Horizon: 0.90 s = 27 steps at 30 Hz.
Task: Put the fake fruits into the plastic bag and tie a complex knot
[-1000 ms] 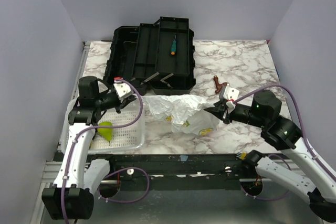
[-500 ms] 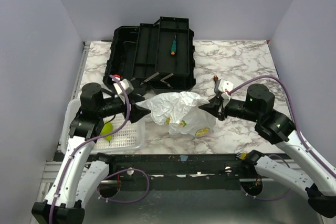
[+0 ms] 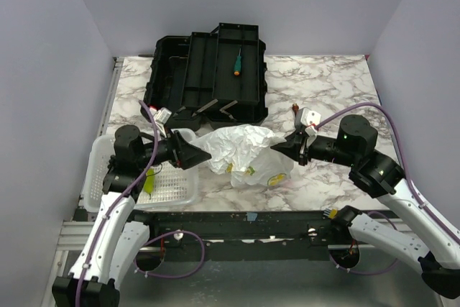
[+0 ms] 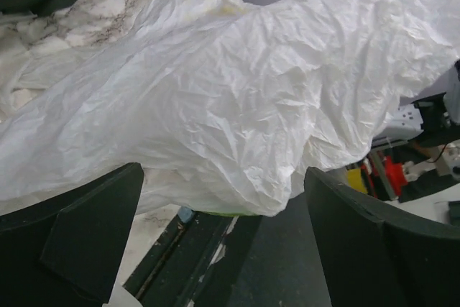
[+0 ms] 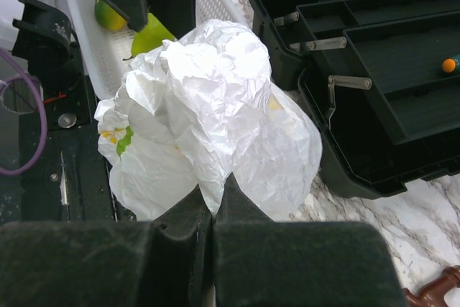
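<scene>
We see our right claw (image 3: pixel 282 148) pinched tight on the plastic bag (image 3: pixel 241 150), which hangs crumpled above the counter (image 3: pixel 323 84). Our left claw (image 3: pixel 198 154) gapes wide beside it, and fake fruits (image 5: pixel 152 35) sit in the basket (image 3: pixel 97 177).

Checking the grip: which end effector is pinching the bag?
The right end effector, shut on the bag's edge; the left end effector stands wide open.

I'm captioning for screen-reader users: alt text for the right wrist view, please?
The right end effector, shut, pinches a fold of the crumpled white plastic bag. Behind the bag, two yellow-green fake fruits lie in a white perforated basket; an open black toolbox sits to the right.
</scene>
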Tool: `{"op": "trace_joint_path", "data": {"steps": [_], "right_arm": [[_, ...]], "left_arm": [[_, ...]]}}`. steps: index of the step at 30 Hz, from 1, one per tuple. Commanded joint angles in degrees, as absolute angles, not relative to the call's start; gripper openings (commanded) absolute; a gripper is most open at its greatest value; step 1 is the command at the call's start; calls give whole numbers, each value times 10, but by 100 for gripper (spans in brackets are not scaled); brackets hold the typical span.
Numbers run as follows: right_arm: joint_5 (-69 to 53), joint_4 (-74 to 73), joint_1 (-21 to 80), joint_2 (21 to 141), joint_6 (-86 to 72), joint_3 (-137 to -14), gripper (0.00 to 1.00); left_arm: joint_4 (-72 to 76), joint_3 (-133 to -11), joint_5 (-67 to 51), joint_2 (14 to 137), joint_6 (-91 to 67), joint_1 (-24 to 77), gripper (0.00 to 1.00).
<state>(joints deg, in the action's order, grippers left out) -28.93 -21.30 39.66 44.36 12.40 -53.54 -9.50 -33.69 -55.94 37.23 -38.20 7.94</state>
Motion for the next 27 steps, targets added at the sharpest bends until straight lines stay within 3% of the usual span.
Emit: {"op": "trace_joint_path", "data": {"steps": [1,8,10,12,13,15,16,21,27], "right_arm": [[-316,-191,396,441,108,-546,1],[-322,-183,395,450,104,-547,1],[-328,-180,395,450,100,-541,1],[-326,-181,396,451,96,-538,1],[-312,-186,395,449,93,-540,1],[-258,-209,396,445,95,-552,1],[-232,-226,396,441,101,-559,1],[-213,-303,396,415,111,-589,1],[-237,-311,395,422,88,-601,1]], "left_arm": [[7,-317,-555,416,-494,90,99],[64,-308,-547,436,-541,113,98],[98,-302,-558,441,-568,119,93],[120,-306,-566,445,-579,121,74],[116,-312,-568,445,-575,119,58],[65,-332,-560,434,-553,86,5],[28,-344,-556,427,-533,60,0],[-233,-409,-469,446,-303,-55,0],[-220,-403,-487,496,-326,-66,0]]}}
